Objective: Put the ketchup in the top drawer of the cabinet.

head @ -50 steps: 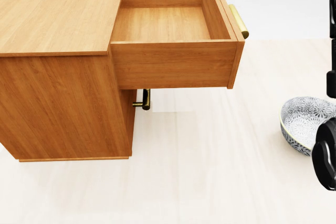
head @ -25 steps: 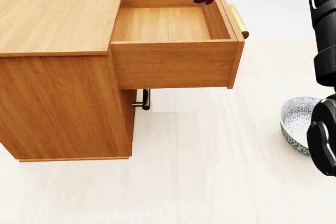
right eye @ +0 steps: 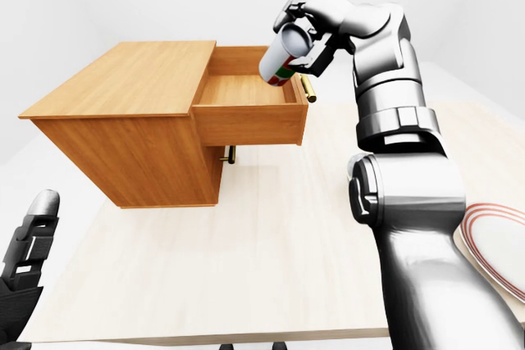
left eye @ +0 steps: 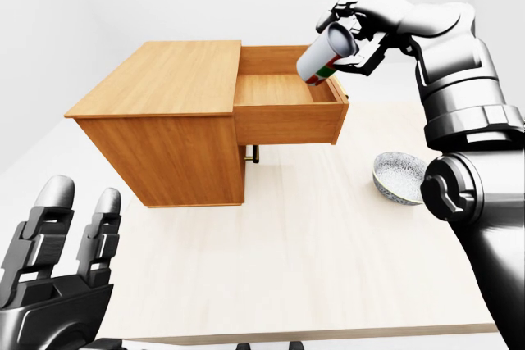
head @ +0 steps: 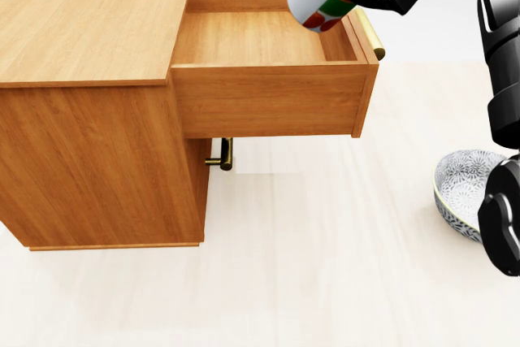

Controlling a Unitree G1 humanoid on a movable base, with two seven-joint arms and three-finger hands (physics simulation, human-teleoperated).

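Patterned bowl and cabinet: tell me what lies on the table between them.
Nothing: in the left-eye view, only bare table separates the patterned bowl from the cabinet; the top drawer overhangs it.

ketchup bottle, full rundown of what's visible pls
The ketchup bottle is a white cylinder with a red and green label patch near its lower end. It is tilted, its lower end pointing down and left toward the open top drawer, its upper end in the right hand, whose fingers close round it. It hangs in the air above the drawer's handle-side end and touches nothing but the hand. Any cap is hidden by the hand. The drawer below looks empty.
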